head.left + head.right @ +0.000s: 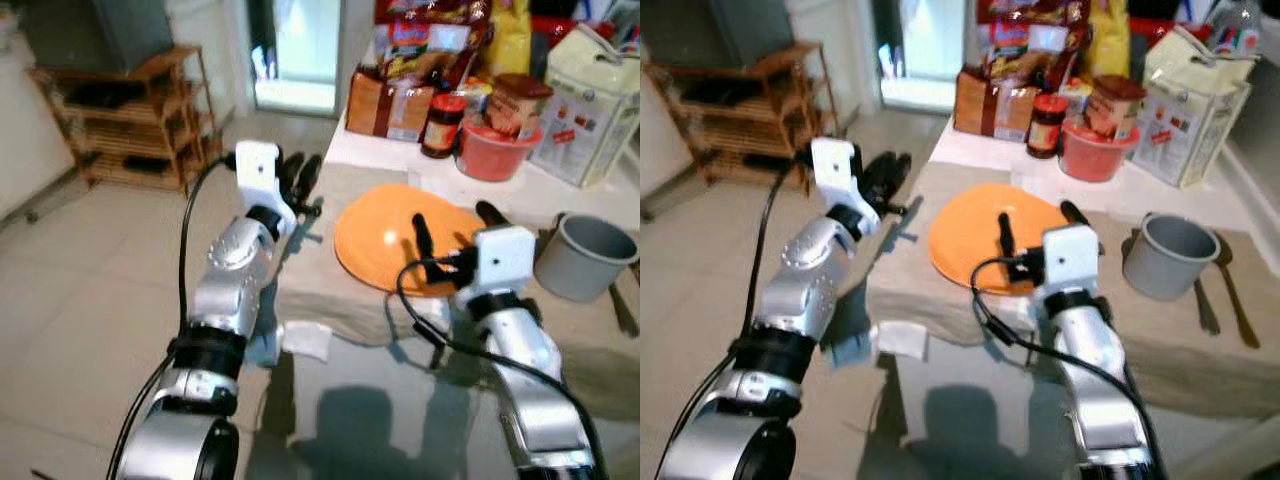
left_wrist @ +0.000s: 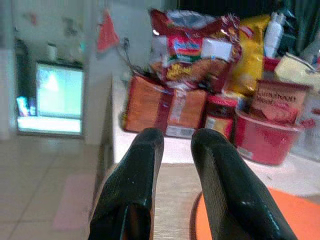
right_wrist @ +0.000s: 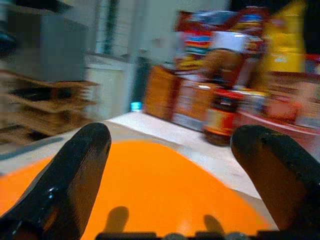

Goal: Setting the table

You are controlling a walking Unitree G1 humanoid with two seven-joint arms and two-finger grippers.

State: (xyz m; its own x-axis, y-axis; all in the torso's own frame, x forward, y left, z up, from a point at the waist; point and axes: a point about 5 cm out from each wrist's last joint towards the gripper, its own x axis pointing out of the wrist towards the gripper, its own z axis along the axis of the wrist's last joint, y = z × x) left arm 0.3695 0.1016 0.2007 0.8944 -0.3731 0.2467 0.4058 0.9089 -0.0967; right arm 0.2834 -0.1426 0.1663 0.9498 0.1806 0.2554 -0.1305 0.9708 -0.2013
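Plate (image 1: 400, 235), orange, lies on the surface directly under the right pincer (image 1: 455, 225), spread wide and empty; left pincer (image 1: 298, 175), nearly closed, empty, hovers beside it.

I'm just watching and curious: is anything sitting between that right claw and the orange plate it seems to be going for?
Nothing visible. The right gripper hangs open directly over the orange plate, whose top looks bare beneath the fingers. The grey pot stands off to the robot's right, apart from the plate.

pale tiled floor (image 1: 90, 270); wooden shelf (image 1: 140, 120), bright doorway (image 1: 300, 50)
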